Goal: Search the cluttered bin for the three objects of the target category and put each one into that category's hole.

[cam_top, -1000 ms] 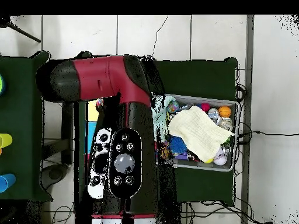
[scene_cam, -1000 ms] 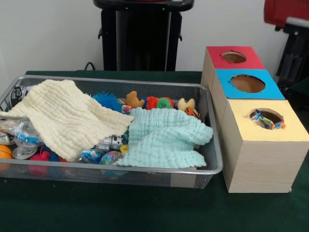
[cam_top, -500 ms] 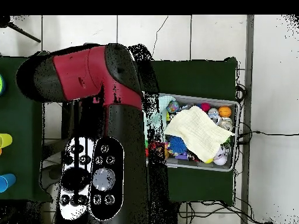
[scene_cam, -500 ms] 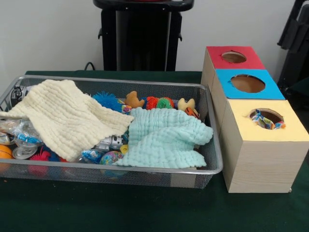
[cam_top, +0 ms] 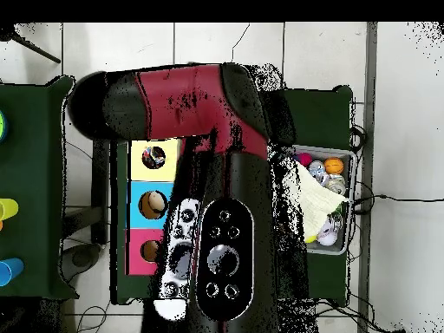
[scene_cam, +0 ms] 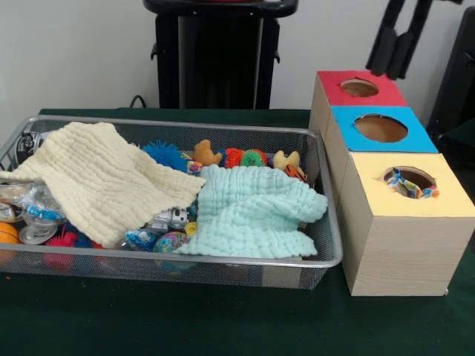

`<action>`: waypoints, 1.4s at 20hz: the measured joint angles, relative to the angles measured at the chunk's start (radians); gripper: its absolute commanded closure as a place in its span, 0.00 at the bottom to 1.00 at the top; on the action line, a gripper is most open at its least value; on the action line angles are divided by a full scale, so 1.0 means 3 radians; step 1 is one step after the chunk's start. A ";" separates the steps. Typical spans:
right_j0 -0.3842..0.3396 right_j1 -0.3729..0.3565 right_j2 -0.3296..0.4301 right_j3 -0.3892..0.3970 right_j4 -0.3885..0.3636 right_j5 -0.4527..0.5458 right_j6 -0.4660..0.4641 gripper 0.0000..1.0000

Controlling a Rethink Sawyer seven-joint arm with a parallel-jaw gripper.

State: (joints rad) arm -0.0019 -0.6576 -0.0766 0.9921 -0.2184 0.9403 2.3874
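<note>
Up at the top right of the front view, the gripper [scene_cam: 399, 46] shows as two dark fingers hanging closed with nothing between them, above the red-faced box [scene_cam: 361, 87]. Lower right, a dotted fabric piece [scene_cam: 407, 185] sits in the hole [scene_cam: 410, 181] of the yellow-faced box [scene_cam: 404, 222]. Left of the boxes, the wire bin [scene_cam: 323, 245] holds a cream cloth [scene_cam: 104, 180], a mint cloth [scene_cam: 252, 211] and small toys.

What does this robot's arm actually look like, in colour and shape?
From overhead, the arm is thick and rounded, with glossy red shells between black joints. A long black oval panel on it carries round grey buttons, and beside that lies a white strip with dark round spots. In the front view only slim black bars show at the top right edge; they are the gripper's fingers.
</note>
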 measured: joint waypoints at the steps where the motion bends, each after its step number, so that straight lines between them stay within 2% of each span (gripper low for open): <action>1: -0.0034 0.0001 0.0021 0.0009 -0.0001 0.0000 -0.0006 1.00; 7: -0.0347 0.0034 0.0207 0.0036 -0.0015 0.0001 -0.0103 1.00; 16: -0.0646 0.0037 0.0383 0.0035 -0.0064 0.0001 -0.0381 1.00; 28: -0.0887 0.0043 0.0520 0.0035 -0.0185 0.0001 -0.0647 1.00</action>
State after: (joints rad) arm -0.2679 -0.6447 0.0794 1.0027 -0.2740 0.9405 2.1934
